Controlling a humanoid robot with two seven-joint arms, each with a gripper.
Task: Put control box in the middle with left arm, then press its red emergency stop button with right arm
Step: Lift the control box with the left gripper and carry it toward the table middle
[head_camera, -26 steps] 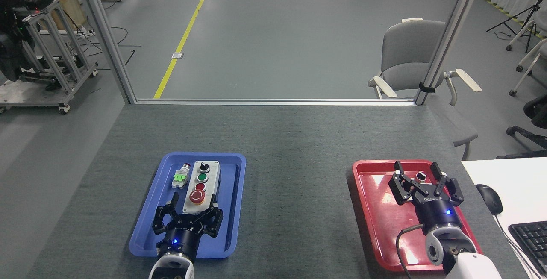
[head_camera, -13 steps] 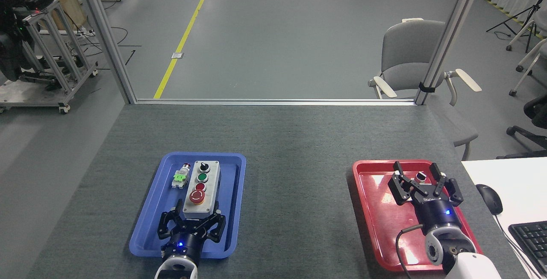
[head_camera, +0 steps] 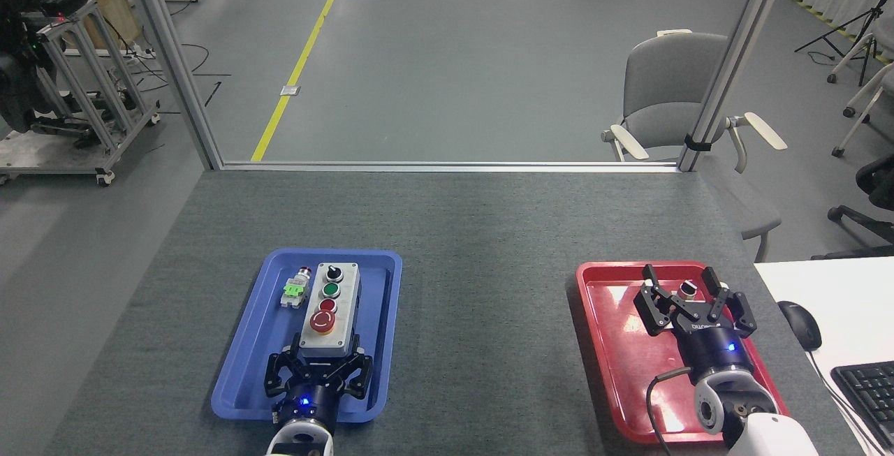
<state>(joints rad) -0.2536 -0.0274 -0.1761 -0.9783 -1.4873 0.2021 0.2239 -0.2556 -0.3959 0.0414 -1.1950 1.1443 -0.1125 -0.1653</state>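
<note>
The light-grey control box [head_camera: 328, 309] lies lengthwise in the blue tray [head_camera: 241, 358] at the left. Its red emergency stop button [head_camera: 322, 321] sits nearest me in the row, behind it a small red button, a green button and a black knob. My left gripper [head_camera: 325, 351] is open low at the box's near end, one finger on each side of it. My right gripper [head_camera: 683, 278], with the looping cable, is open over the red tray [head_camera: 614, 344]. The middle [head_camera: 489, 316] is bare dark-grey tabletop.
A small silver-and-green switch part [head_camera: 295, 290] lies left of the box in the blue tray. A small dark part [head_camera: 689, 289] lies in the red tray between my right fingers. A white desk with mouse [head_camera: 800, 323] and keyboard [head_camera: 866, 390] adjoins at the right.
My left gripper has shifted right and lower, so its fingers now straddle the box's near end. The box and my right arm have not moved.
</note>
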